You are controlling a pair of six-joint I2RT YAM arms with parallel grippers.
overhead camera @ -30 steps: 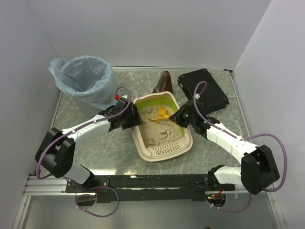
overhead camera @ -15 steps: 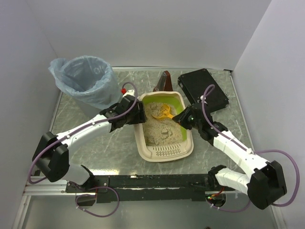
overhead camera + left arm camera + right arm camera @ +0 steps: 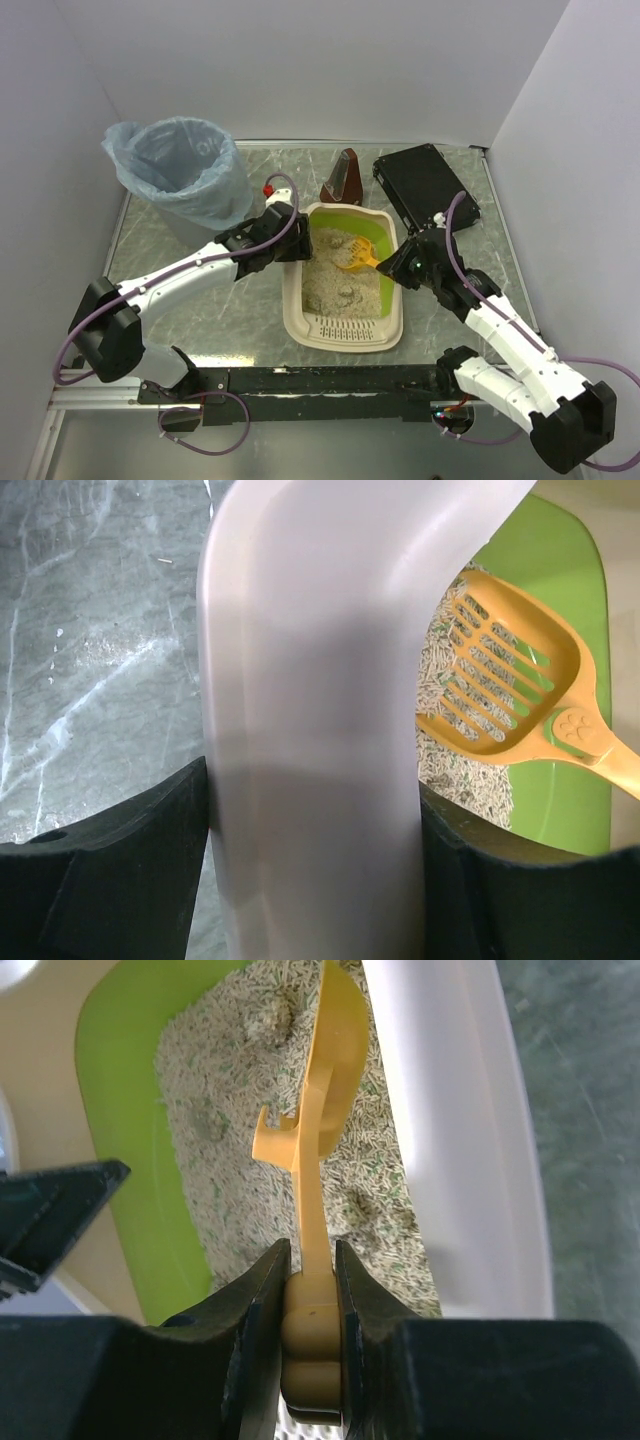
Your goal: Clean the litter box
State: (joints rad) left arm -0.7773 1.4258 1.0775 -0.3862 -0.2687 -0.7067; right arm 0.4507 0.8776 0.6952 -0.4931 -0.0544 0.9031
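The cream litter box (image 3: 300,322) with its lime-green far wall and sandy litter sits mid-table. My left gripper (image 3: 292,243) is shut on the box's left rim (image 3: 310,730), one finger on each side of the wall. My right gripper (image 3: 397,268) is shut on the handle (image 3: 312,1290) of an orange slotted scoop (image 3: 354,257). The scoop head (image 3: 505,675) hangs over the litter (image 3: 250,1110) near the green end. Small clumps lie in the litter (image 3: 345,293).
A round bin lined with a blue bag (image 3: 180,172) stands at the back left. A flat black case (image 3: 424,183) lies at the back right. A dark brown wedge-shaped object (image 3: 343,177) stands behind the box.
The litter box has shifted and turned straighter on the table with my left gripper on its rim. My right arm has drawn the scoop right and nearer, over the litter.
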